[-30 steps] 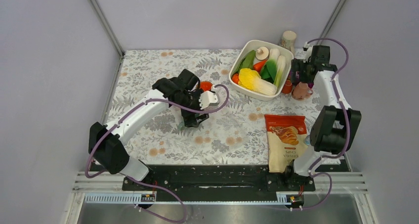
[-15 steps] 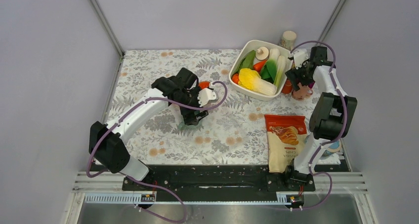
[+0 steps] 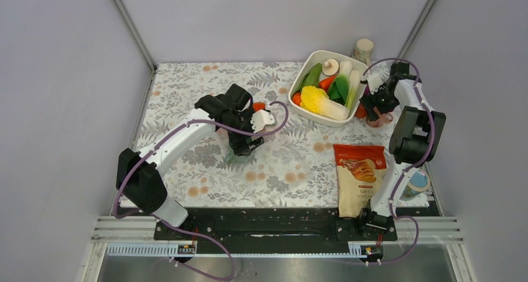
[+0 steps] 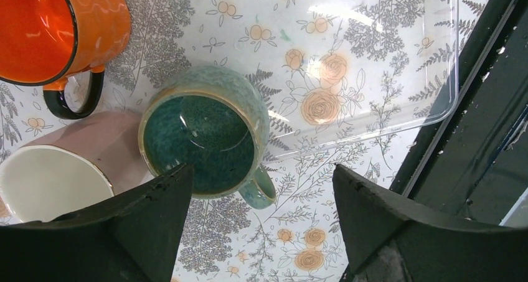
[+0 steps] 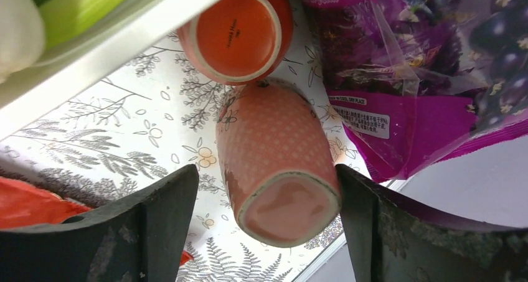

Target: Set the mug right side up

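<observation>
Danger comes mostly from the crowding around the pink mug (image 5: 277, 164), which lies on its side on the cloth just beside the right side of the white dish (image 5: 112, 45), its flat base turned toward the fingers. The right gripper (image 5: 268, 168) is spread wide and holds nothing; in the wrist view one finger lies on each side of the mug. An orange cup (image 5: 235, 33), base up, touches or nearly touches the mug on the dish side, and a purple bag (image 5: 411, 76) lies close on the side away from the dish. If the jaws close off centre, the rounded wall may slip out, or a finger may push the cup or catch the bag. Turning it so close to the dish may also knock the rim. Well apart from the dish, the left gripper (image 4: 263, 167) hangs released above a teal mug (image 4: 202, 139) that stands mouth up.
</observation>
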`<action>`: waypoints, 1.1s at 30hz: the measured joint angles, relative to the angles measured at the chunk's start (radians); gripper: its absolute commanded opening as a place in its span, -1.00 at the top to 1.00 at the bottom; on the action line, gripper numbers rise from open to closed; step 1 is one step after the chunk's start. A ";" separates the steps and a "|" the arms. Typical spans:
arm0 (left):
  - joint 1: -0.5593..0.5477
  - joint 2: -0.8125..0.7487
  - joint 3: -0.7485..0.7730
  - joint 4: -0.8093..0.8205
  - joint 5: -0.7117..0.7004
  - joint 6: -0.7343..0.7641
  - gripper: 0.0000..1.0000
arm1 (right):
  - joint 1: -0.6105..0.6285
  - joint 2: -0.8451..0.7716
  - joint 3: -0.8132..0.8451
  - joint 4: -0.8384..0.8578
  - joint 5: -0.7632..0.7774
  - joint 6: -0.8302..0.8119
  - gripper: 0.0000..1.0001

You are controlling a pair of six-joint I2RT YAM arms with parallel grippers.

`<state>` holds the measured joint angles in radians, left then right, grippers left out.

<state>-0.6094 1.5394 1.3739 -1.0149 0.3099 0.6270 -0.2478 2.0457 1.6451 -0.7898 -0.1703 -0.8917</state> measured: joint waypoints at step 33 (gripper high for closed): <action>0.000 0.024 0.032 -0.013 0.005 0.005 -0.69 | 0.003 0.090 0.069 -0.106 -0.007 -0.058 0.57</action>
<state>-0.6090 1.5635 1.4059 -1.0283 0.3145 0.6315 -0.2451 2.1353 1.7142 -0.8963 -0.1776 -0.9501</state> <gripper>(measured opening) 0.849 0.682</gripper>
